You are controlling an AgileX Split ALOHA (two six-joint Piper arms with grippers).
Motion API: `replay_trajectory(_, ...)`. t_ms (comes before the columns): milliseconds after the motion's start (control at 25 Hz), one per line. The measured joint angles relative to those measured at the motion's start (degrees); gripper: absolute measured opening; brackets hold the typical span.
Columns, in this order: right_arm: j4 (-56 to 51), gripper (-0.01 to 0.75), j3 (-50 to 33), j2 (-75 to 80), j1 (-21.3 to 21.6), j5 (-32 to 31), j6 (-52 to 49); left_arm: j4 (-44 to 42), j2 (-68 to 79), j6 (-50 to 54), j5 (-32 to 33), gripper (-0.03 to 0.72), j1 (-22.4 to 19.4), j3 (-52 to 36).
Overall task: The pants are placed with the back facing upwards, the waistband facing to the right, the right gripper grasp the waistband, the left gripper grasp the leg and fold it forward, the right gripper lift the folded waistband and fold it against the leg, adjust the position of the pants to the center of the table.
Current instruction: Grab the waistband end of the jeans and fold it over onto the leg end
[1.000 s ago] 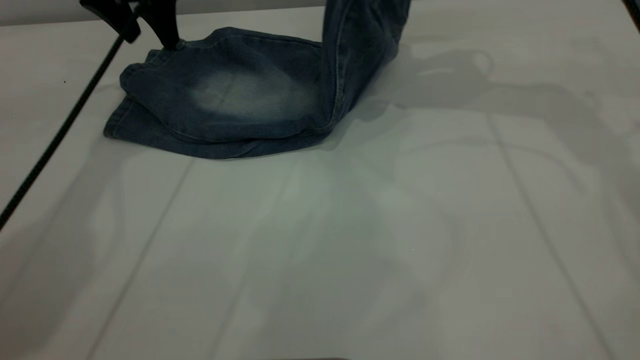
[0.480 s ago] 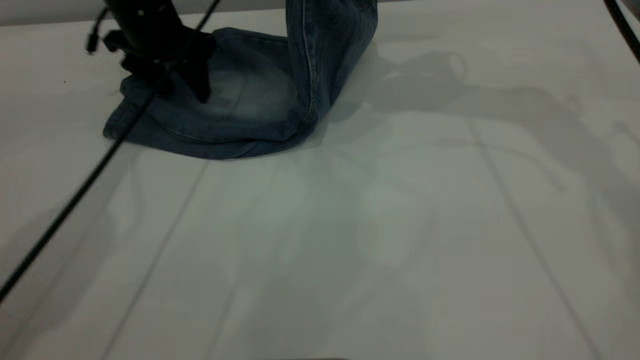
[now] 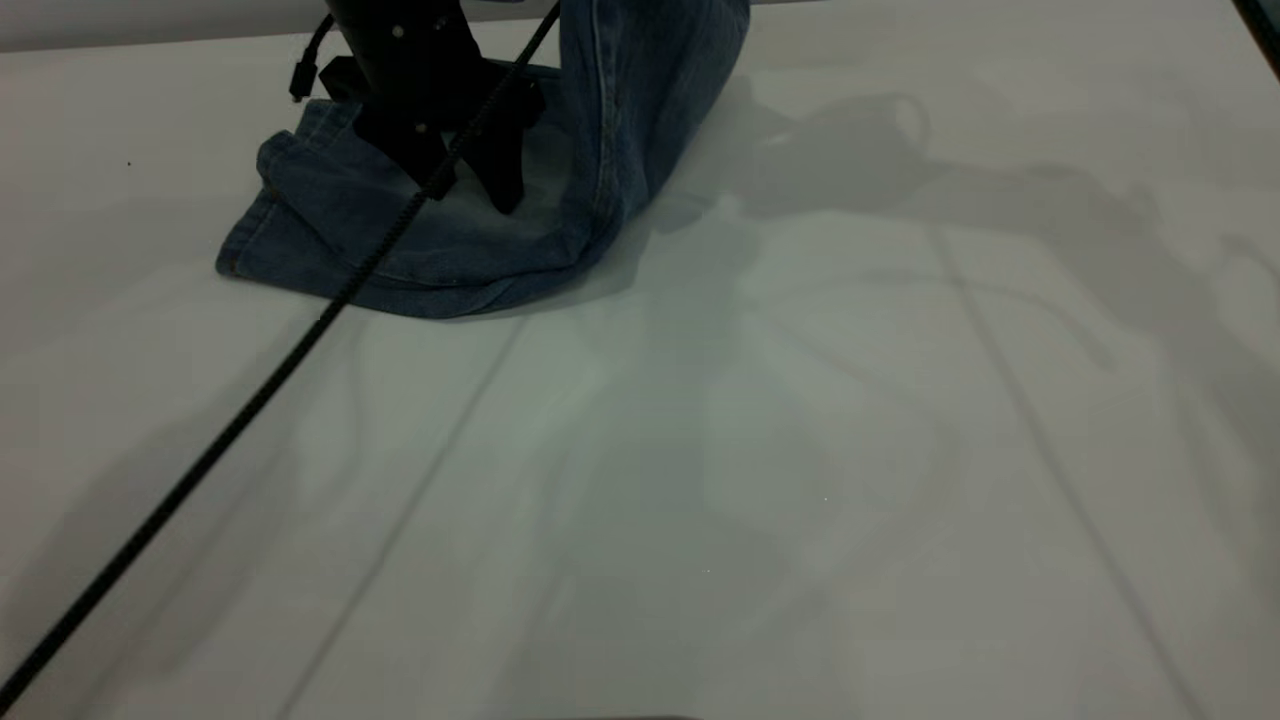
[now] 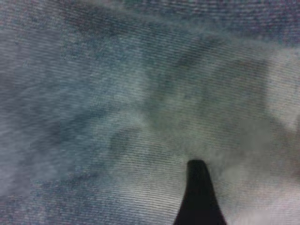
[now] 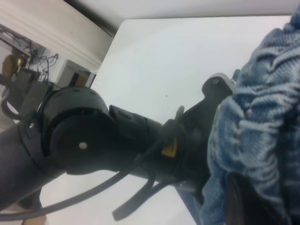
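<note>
The blue denim pants [image 3: 330, 230] lie folded at the far left of the table [image 3: 800, 450]. Their right part [image 3: 650, 80] hangs lifted and runs out of the exterior view's top edge. My left gripper [image 3: 468, 185] stands on the faded middle of the flat part, open, its tips pressing the cloth. The left wrist view shows only denim [image 4: 117, 108] and one fingertip [image 4: 199, 197]. In the right wrist view my right gripper [image 5: 255, 201] is shut on the gathered waistband [image 5: 262, 122].
The left arm's thin black cable [image 3: 250, 400] hangs in the air over the table, passing in front of the gripper. The left arm's black body [image 5: 93, 140] fills the middle of the right wrist view. Thin cable shadows cross the tabletop.
My left gripper has moved right and down from the pants' far left corner onto their faded middle. The lifted part has shifted left, over the flat part.
</note>
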State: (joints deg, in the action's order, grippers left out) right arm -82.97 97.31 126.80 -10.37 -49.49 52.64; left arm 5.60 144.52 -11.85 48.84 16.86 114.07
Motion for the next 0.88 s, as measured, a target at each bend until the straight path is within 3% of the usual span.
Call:
replay_trajectory(360, 1.4, 0.058, 0.3, 0.0, -5.3, 4.9, 1.2, -18.4, 0.2, 5.4, 18.3, 0.464, -5.3, 20.6)
replay_trajectory(720, -5.1, 0.058, 0.5, 5.1, -15.4, 17.4, 15.0, -20.2, 0.2, 6.7, 18.3, 0.464, -7.0, 40.2)
replay_trajectory(880, -12.8, 0.083, 0.5, 9.2, -17.4, 19.0, 20.8, -17.5, 0.2, 6.7, 18.3, 0.464, -6.6, 44.7)
